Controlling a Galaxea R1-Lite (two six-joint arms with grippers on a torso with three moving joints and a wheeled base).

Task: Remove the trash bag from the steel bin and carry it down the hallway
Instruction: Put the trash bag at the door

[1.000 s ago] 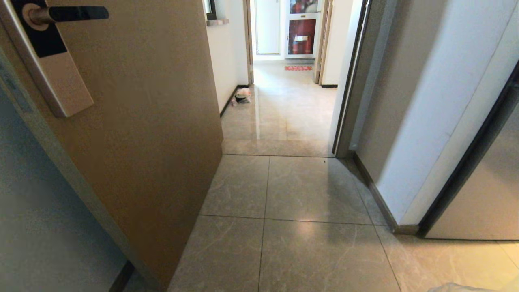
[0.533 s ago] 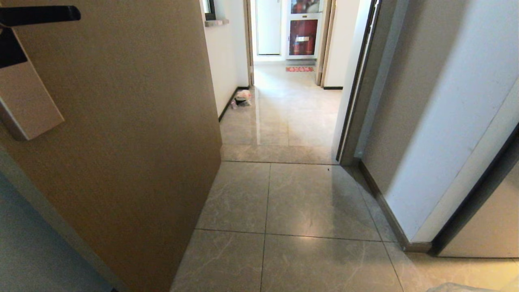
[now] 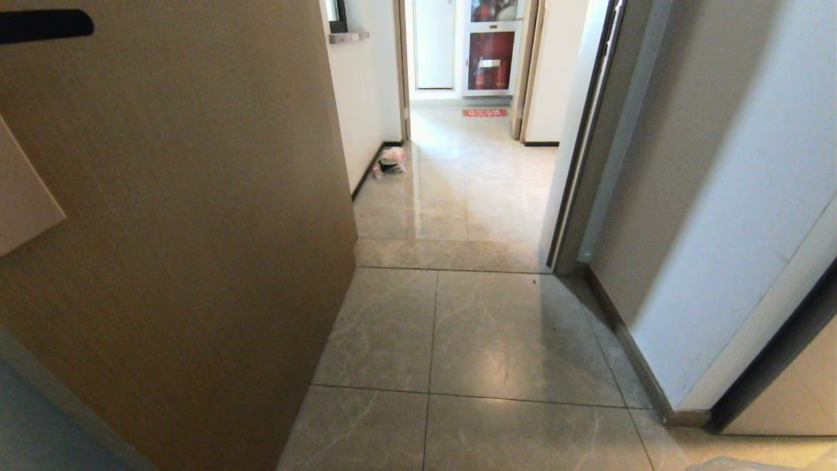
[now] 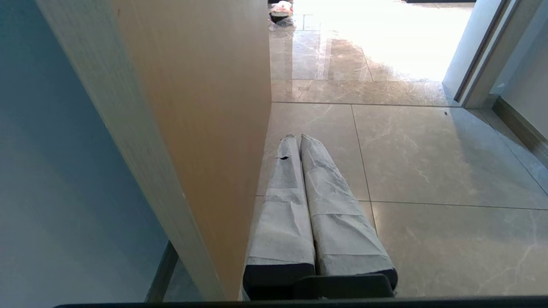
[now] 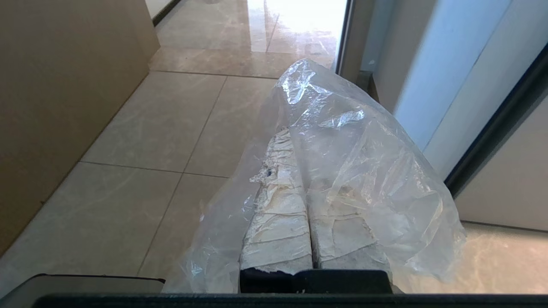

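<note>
The right gripper [image 5: 299, 141] is clamped tight on the trash bag [image 5: 368, 171], its two taped fingers pressed together with the clear, crinkly plastic caught between them and draped over and around them. The bag hangs above the glossy beige floor tiles [image 5: 141, 205], just beside the white wall [image 5: 432, 77] and dark door frame [image 5: 492, 128] on the robot's right. In the head view only a pale corner of the bag [image 3: 739, 464] shows at the bottom right edge.

The left gripper [image 4: 297, 139] holds nothing; its paper-wrapped fingers lie flat against each other, pointing forward over the tiles, close beside the edge of an open tan door [image 4: 205, 107].

That door [image 3: 176, 229] fills the left of the head view, with a black lever handle [image 3: 42, 26] at the top corner and part of a pale lock plate [image 3: 19, 196] below it. Ahead, through the doorway, the hallway [image 3: 471, 176] runs on with shiny marbled tiles, white walls and dark baseboards. A small heap of pinkish and dark litter [image 3: 391, 160] lies on the floor against the left wall. At the far end stands a red cabinet [image 3: 490, 60] with a white label whose writing is too small to read, and a red mat [image 3: 484, 112] lies on the floor in front of it. The steel bin cannot be made out for certain in any view.
</note>
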